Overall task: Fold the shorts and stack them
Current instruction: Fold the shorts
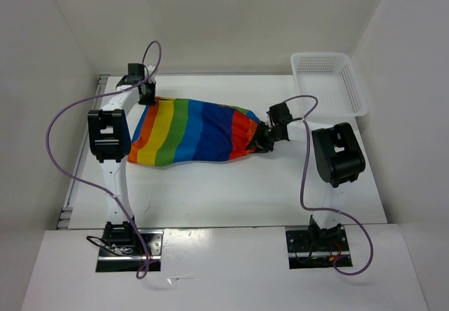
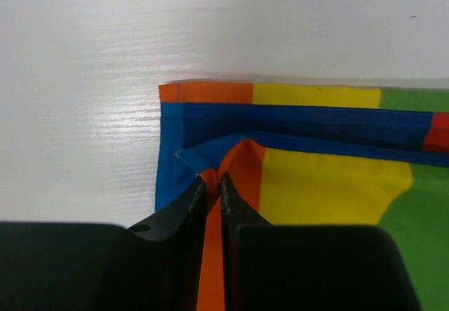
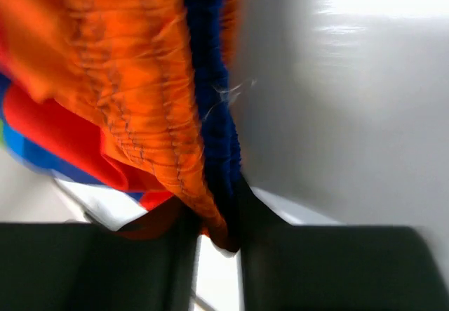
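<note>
The shorts lie spread across the far middle of the white table, their rainbow stripes running orange, yellow, green and blue from left to right, with orange and red at the right end. Their far edge runs close along the back of the table. A broad strip of bare table lies between their near edge and the two arm bases. The white mesh basket sits at the far right corner, apart from the cloth. White walls close the table in at the back and on both sides.

The left arm reaches forward along the left edge of the table. Its elbow block hangs beside the orange end of the shorts. The left gripper points down at their far left corner. In the left wrist view its fingers stand narrow at a raised pucker of the blue-bound hem, with orange cloth showing in the slit between them. They pinch the hem.

The right arm bends its elbow out to the right and brings its forearm back leftward. The right gripper sits low at the right end of the shorts. In the right wrist view its fingers are closed on the gathered, stitched band, and bunched cloth runs down between them.
</note>
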`<move>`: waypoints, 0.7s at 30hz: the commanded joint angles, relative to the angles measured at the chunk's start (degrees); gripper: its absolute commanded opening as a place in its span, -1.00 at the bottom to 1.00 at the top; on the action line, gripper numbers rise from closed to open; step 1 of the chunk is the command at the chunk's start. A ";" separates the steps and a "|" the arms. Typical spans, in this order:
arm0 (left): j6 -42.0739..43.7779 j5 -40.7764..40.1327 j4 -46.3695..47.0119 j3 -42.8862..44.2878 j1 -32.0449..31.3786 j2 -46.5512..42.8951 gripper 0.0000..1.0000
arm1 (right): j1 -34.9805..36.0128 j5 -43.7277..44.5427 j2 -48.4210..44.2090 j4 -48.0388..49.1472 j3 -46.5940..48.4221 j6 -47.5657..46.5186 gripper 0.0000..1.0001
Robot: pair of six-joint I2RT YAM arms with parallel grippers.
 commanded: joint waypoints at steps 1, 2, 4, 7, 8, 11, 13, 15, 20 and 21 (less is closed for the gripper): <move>0.21 -3.42 1.71 -1.12 0.31 -3.93 -0.64 | -1.09 2.94 1.16 -0.76 0.74 -0.04 -0.57; 0.21 -4.22 1.71 -1.12 0.31 -3.94 -0.64 | -1.09 3.73 1.16 -0.76 0.73 -0.04 -0.57; 0.21 -5.54 1.19 -1.12 0.31 -4.46 -0.61 | -1.09 4.35 0.36 -0.76 0.12 0.58 -0.57; 0.21 -6.86 -0.65 0.11 0.31 -8.05 -0.40 | -1.09 4.36 -0.16 -1.90 1.52 -0.20 -0.76; 0.21 -6.87 -1.18 0.11 0.31 -8.76 -0.33 | -1.09 4.36 -0.16 -2.86 2.22 -0.21 -0.84; 0.21 -7.48 -4.43 0.73 0.31 -10.61 0.04 | -1.09 5.05 -0.16 -5.84 5.64 -2.58 -1.00; 0.21 -5.82 -7.16 -0.40 0.31 -12.19 0.26 | -1.79 5.93 -1.82 -7.61 6.79 -4.51 -1.00; 0.21 -1.54 -8.82 -2.86 0.31 -12.72 0.36 | -3.02 6.64 -3.67 -10.42 7.50 -5.83 -1.00; 0.21 7.44 -10.50 -6.92 -1.43 -12.11 0.48 | -5.31 12.86 -4.38 -21.31 13.89 -13.38 -1.00; 0.21 12.16 -10.50 -6.92 -2.31 -13.68 0.48 | -5.31 13.40 -4.38 -23.50 14.61 -14.09 -1.00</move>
